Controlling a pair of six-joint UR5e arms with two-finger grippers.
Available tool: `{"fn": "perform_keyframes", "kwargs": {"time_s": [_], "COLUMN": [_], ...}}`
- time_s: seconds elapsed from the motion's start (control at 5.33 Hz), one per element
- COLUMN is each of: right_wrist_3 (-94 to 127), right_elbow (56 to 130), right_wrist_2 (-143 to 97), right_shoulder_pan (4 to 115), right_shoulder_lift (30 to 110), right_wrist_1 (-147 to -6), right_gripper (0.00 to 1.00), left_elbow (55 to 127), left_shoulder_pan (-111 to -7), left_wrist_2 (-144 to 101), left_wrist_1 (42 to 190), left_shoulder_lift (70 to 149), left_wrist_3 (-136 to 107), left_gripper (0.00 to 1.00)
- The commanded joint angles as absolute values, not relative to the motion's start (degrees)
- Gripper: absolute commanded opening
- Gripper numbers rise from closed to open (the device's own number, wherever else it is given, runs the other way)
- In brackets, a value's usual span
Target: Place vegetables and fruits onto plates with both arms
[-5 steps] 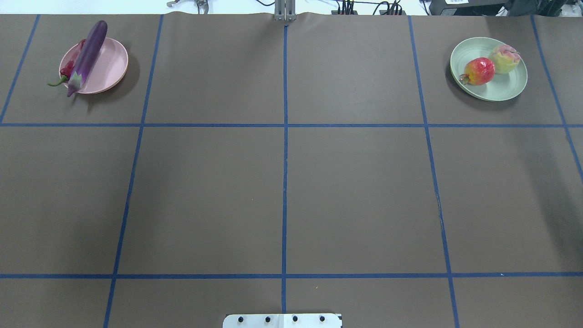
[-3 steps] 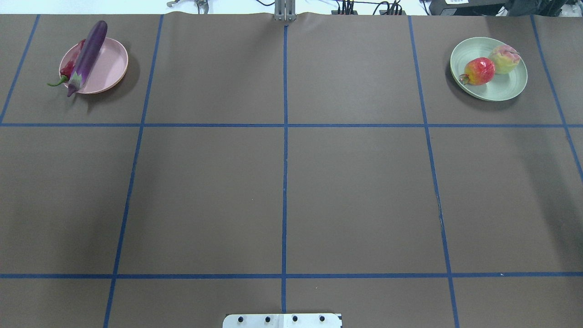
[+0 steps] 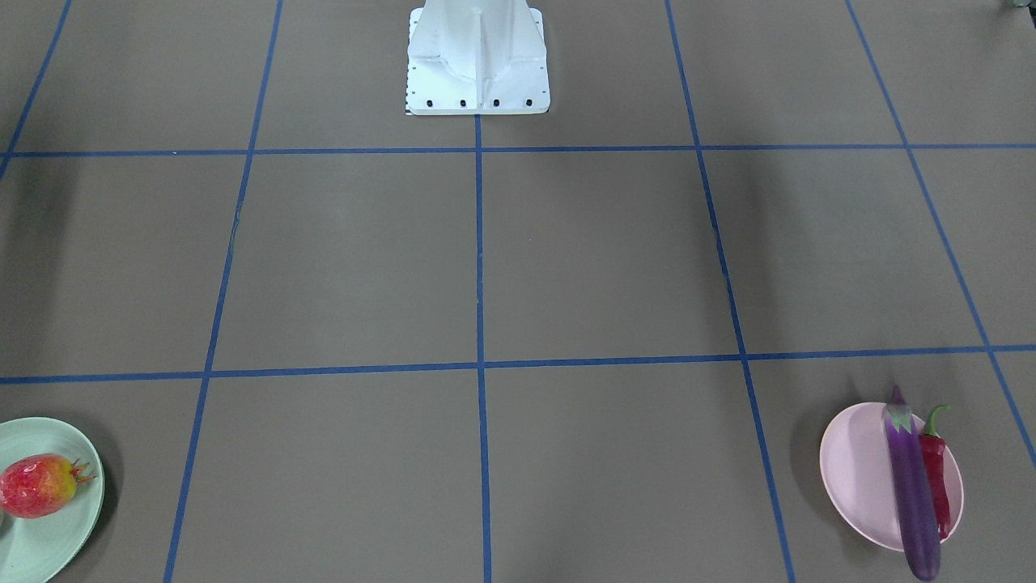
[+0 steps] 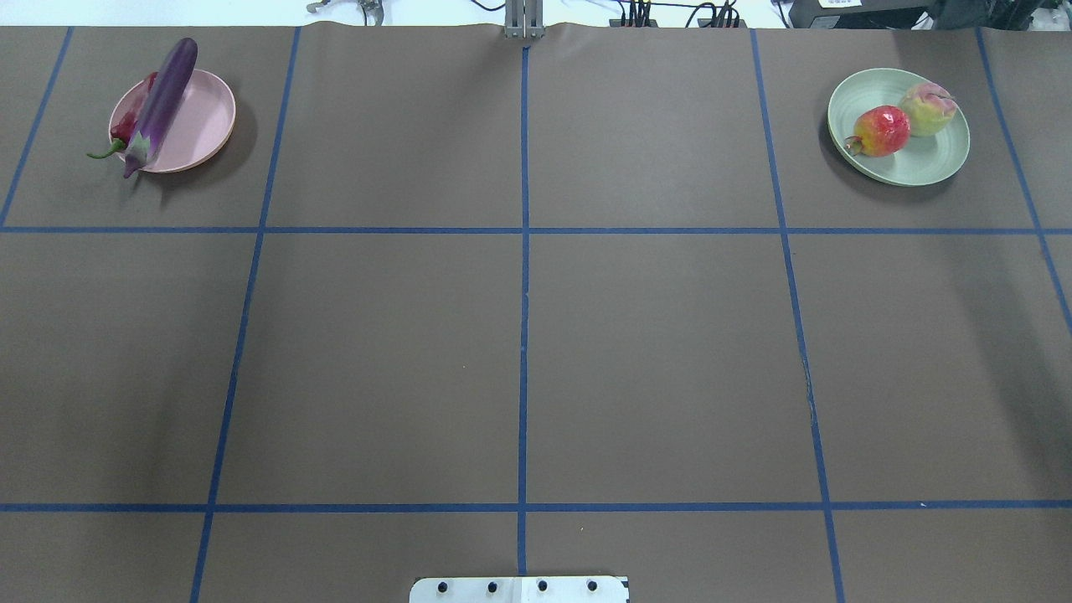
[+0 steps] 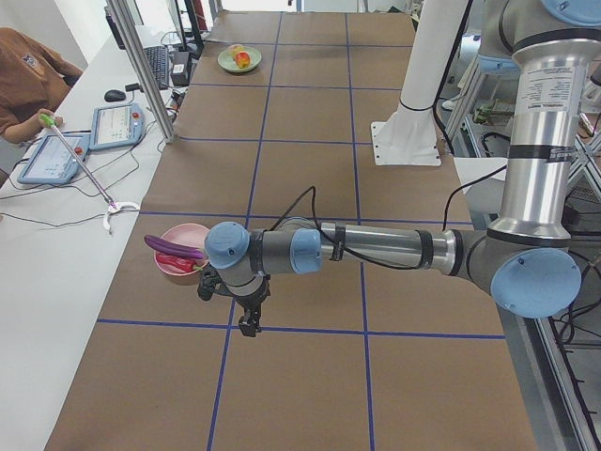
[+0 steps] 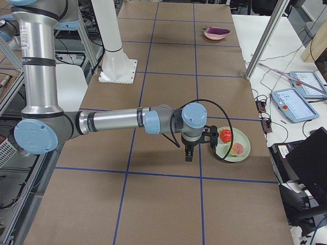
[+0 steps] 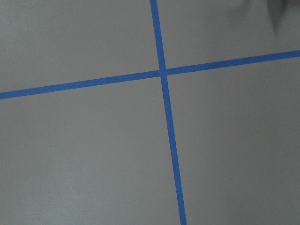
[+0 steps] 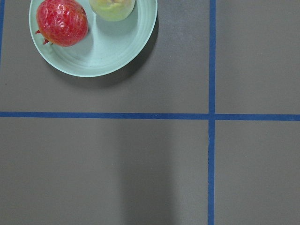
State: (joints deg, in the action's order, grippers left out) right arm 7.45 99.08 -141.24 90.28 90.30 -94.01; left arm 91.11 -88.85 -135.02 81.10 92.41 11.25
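Well, your eggplant (image 4: 161, 100) overhangs the pink plate (image 4: 205, 117) at both ends, far left, beside the chili pepper (image 4: 125, 127); a knock from the nearby left gripper (image 5: 247, 325) could roll it off. Peach (image 4: 927, 112) and pomegranate (image 4: 882, 131) sit on the green plate (image 4: 921, 163), far right. Both grippers are open and empty.

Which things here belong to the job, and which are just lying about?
Job: eggplant, chili, peach, pomegranate, pink plate, green plate, left arm, right arm.
Lying about: white base, tablet, mouse.
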Motion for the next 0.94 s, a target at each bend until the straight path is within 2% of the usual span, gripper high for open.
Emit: {"fn": "perform_keyframes", "kwargs": {"time_s": [0.0,0.75], "right_wrist_3": [7.21,2.24], "right_elbow": [100.99,99.59], "right_wrist_2": [-135.58,-135.61], "right_shoulder_pan": [90.88,90.53], "right_shoulder_lift": [91.32,91.84], "right_wrist_1": [-96.15,-95.8], "right_gripper": [1.0,1.0], "left_elbow": [90.97,91.58], "left_shoulder_pan": [-88.86,-88.86], "left_wrist_2": [-134.91,-134.83], "left_wrist_1": [81.12,81.12], "left_shoulder_lift": [92.72,92.64], "left_wrist_3": [11.16,11.25], "left_gripper": [1.0,1.0]}}
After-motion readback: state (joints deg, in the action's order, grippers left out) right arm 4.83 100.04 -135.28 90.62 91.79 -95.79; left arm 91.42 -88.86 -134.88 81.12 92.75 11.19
